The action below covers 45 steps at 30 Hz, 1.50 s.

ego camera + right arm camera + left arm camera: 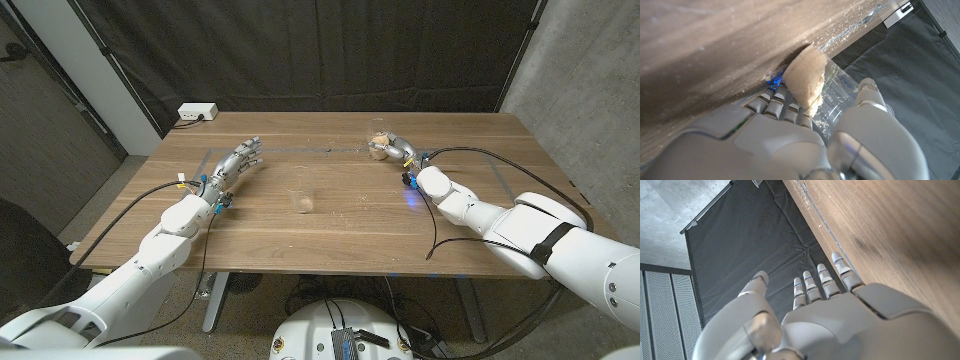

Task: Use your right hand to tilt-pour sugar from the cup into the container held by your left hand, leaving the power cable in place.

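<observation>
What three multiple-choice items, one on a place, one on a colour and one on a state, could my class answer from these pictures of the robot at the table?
1. Where does the clear container stand?
A. In the left hand
B. On the table's middle, between the arms
C. On the floor

2. What colour is the sugar in the cup?
A. Light brown
B. Green
C. Black

3. What is the left hand doing?
A. Gripping the container
B. Pinching a cable
C. Holding nothing, fingers stretched out

Answers:
1 B, the head view shows it alone on the wood, apart from both hands.
2 A, the right wrist view shows a tan heap inside the clear cup that the right hand grips.
3 C, both the head and left wrist views show it bare.
</observation>
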{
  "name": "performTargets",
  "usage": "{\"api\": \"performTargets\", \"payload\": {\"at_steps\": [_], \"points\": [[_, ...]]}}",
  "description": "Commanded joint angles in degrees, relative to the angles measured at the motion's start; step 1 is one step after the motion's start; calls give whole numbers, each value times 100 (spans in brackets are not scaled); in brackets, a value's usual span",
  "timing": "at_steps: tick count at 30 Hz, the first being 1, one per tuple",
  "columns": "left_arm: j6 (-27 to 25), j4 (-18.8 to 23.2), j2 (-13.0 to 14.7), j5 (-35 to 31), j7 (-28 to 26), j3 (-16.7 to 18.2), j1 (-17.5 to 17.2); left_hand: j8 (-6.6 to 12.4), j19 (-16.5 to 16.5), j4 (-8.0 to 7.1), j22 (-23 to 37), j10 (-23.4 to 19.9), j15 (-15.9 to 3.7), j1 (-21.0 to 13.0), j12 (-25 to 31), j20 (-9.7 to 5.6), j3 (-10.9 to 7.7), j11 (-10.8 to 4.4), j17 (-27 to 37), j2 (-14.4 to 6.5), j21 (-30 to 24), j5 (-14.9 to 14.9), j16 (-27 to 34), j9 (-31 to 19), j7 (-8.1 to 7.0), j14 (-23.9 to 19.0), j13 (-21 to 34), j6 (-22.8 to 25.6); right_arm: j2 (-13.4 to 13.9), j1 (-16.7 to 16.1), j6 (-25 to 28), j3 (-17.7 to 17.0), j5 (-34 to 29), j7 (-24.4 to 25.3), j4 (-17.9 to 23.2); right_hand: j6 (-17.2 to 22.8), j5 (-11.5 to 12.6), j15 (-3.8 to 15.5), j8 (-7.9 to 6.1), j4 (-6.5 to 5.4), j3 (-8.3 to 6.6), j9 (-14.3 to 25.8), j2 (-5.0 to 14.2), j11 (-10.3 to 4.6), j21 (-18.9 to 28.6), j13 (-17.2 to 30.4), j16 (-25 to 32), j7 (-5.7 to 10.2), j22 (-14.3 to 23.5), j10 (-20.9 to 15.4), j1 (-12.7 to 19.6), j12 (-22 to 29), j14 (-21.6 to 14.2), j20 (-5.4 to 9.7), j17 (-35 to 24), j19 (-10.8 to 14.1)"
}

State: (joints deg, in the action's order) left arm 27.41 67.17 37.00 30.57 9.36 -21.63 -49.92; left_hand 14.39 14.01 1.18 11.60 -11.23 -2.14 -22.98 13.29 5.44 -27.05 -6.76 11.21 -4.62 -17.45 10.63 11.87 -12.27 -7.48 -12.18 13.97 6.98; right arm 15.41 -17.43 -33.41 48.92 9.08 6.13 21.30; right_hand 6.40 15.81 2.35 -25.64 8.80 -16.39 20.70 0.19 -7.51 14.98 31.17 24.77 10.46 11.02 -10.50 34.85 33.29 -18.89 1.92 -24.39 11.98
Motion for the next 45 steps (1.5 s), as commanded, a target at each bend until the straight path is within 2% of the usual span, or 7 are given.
{"api": "performTargets", "payload": {"at_steps": [1,4,10,18,33,39,45], "points": [[2,37,11,7,-9,4,-52,-5,39,0,15,-38,-428,-51,2,19,-46,-11,9,1,-10,31,-14,-6,-21,-41,34,4,-43,-92,-197,-328,420,-204,-23,118,-42,1022,-148,20,40,121,60,-15,64,186,177,34,134,-200,216,217,-164,-163,-199,401],[13,44,14,-2,-25,5,-74,-5,43,3,15,-45,-422,-54,3,22,-49,-1,9,1,-11,31,-14,-6,-20,-42,34,8,-50,-116,-216,-395,490,-285,-30,162,-81,1020,-292,30,105,262,84,-65,141,413,315,32,180,-214,388,404,-179,11,-416,578],[4,87,51,-49,-56,0,-93,-6,42,10,16,-44,-427,-62,-1,18,-54,-17,9,3,-11,31,-16,-6,-24,-39,35,11,-106,-207,-308,-631,751,-466,-46,166,-134,1029,-484,20,206,474,133,-83,312,744,540,32,286,-183,598,653,-250,351,-737,886],[7,59,51,-95,-31,-29,-41,-10,40,26,16,-47,-423,-78,-3,21,-60,-15,7,13,-9,32,-16,-5,-24,-45,36,9,-134,-280,-487,-876,931,-581,-62,252,-163,1047,-651,33,275,618,141,-115,406,968,736,47,365,-274,772,864,-383,459,-971,996],[56,94,75,-174,-74,-45,-50,-16,54,58,17,-85,-429,-102,4,0,-62,-51,5,49,-12,35,-12,-5,-21,-66,41,9,-104,-261,-799,-1111,1000,-629,-65,283,-187,1054,-779,32,338,744,137,-98,470,1159,855,58,434,-302,921,1024,-401,514,-1164,1033],[59,155,111,-197,-92,-42,-90,-21,67,68,17,-94,-431,-110,5,-3,-63,-35,5,58,-17,37,-12,-5,-32,-70,43,2,-139,-260,-923,-1296,1152,-799,-71,294,-198,1059,-828,21,357,790,156,-97,508,1229,904,42,458,-314,968,1083,-429,551,-1236,1083],[51,238,166,-225,-100,-34,-118,-23,69,73,18,-91,-437,-114,1,0,-65,-52,6,62,-17,38,-13,-6,-30,-69,45,1,-140,-287,-1143,-1513,1325,-1100,-60,407,-213,1079,-941,16,372,859,182,-89,561,1326,958,2,474,-427,1053,1202,-510,583,-1320,1174]]}}
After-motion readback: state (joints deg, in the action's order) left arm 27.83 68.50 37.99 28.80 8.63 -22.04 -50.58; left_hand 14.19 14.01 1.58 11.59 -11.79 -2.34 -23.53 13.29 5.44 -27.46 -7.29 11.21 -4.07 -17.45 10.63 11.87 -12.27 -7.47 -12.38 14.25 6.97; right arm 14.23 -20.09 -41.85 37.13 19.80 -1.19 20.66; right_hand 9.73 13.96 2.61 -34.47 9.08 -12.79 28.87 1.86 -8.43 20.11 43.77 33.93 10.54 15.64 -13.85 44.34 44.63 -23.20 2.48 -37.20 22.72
